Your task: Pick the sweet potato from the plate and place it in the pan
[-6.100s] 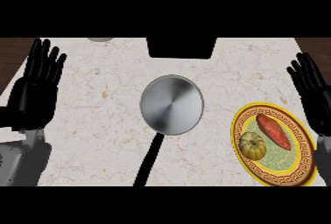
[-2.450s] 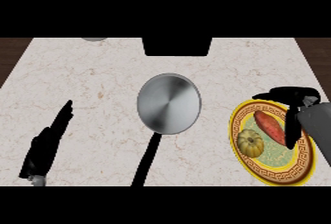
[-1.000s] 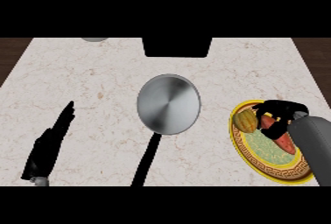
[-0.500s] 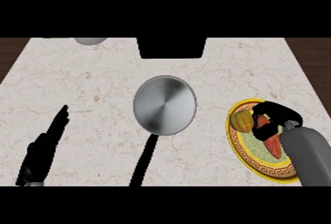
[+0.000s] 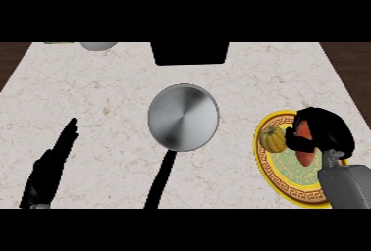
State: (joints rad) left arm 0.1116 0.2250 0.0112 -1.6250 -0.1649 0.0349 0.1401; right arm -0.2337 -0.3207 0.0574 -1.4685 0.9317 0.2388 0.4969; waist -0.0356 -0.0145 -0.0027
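1. Nearest, at the lower right, a grey forearm [image 5: 346, 188] is seen entering from the bottom edge and crossing the plate [image 5: 272, 169], which has a yellow rim with a dark patterned band.
2. Lower left, the left hand [image 5: 49, 171] is held edge-on over the counter [image 5: 101, 98], its fingers straight and released, holding nothing.
3. Over the plate, the right hand [image 5: 322, 131] is curled over the sweet potato [image 5: 305, 146], which is grasped between fingers and thumb; the reddish vegetable is just above the plate and partly hidden by the hand.
4. Just beside the hand, a small yellow pumpkin [image 5: 273, 139] is seen on the plate's left part.
5. Further in, at the counter's middle, the steel pan [image 5: 183, 116] is set with its dark handle [image 5: 161, 179] pointing toward the near edge.
6. Farthest, a dark box-like shape [image 5: 190, 53] and a grey bowl [image 5: 98, 46] are seen at the far edge.
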